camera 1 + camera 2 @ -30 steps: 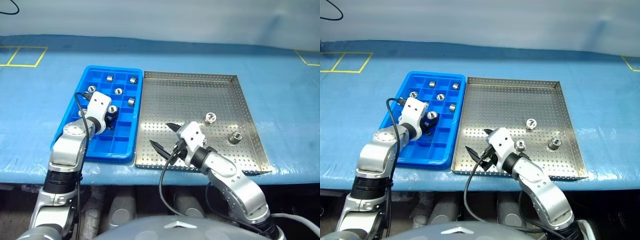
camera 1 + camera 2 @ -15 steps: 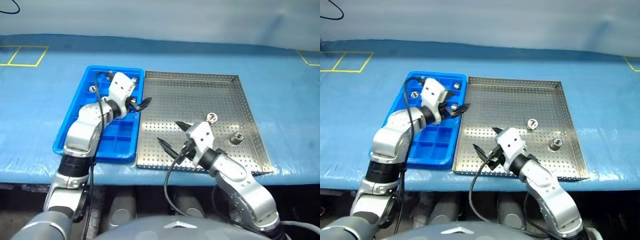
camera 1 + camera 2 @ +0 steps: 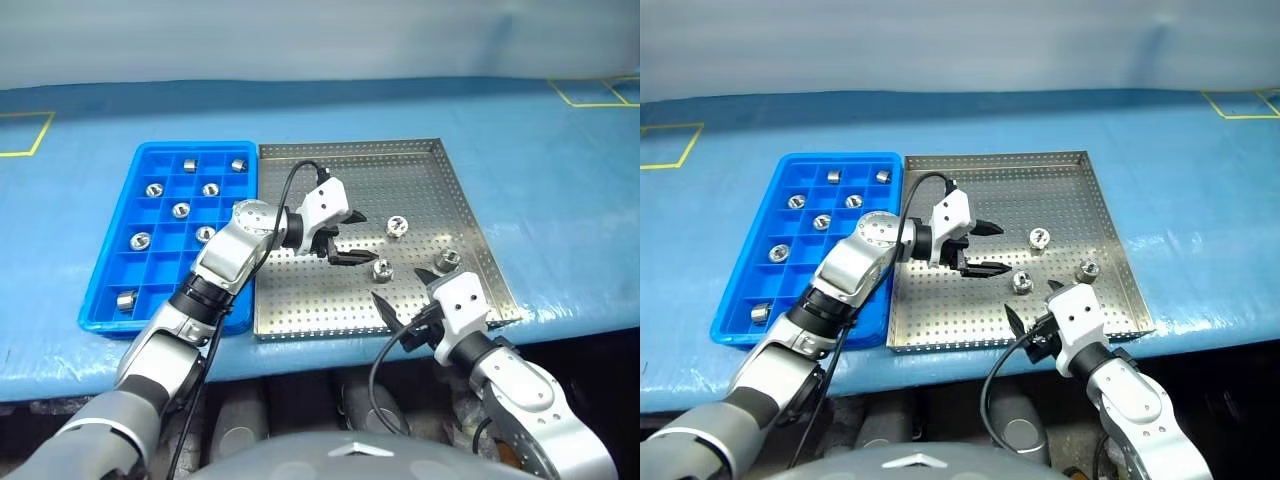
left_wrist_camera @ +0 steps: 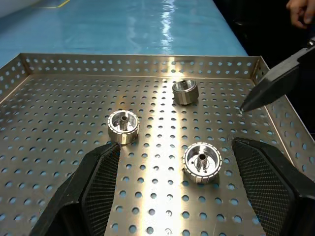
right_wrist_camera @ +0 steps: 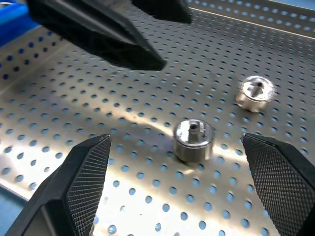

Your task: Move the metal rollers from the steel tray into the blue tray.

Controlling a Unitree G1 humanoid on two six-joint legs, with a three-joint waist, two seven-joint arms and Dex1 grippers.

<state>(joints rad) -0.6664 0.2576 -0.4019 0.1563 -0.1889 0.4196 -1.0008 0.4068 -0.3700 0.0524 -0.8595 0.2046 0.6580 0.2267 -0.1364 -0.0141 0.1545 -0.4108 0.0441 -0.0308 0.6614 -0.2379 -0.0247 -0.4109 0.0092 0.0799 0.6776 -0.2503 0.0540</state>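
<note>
The steel tray [image 3: 300, 300] holds three metal rollers: one toward the back [image 3: 397, 226], one in the middle [image 3: 381, 268] and one at the right [image 3: 448, 260]. My left gripper [image 3: 350, 238] hovers open over the steel tray, just left of the middle roller [image 4: 202, 162], with nothing between its fingers [image 4: 98, 187]. My right gripper [image 3: 405, 298] stands open at the tray's front edge, facing that same roller [image 5: 193, 140]. The blue tray [image 3: 100, 300] lies to the left, with several metal rollers [image 3: 180, 210] in separate cells.
Both trays sit side by side on a blue-covered table [image 3: 560, 180], near its front edge. Yellow tape marks [image 3: 590, 95] lie at the far corners. A person's hand [image 4: 300, 10] shows beyond the steel tray's front right corner.
My left gripper let go of a roller in the blue tray, opened and swung right over the steel tray. My right gripper drew back to the right. The camera turned right.
</note>
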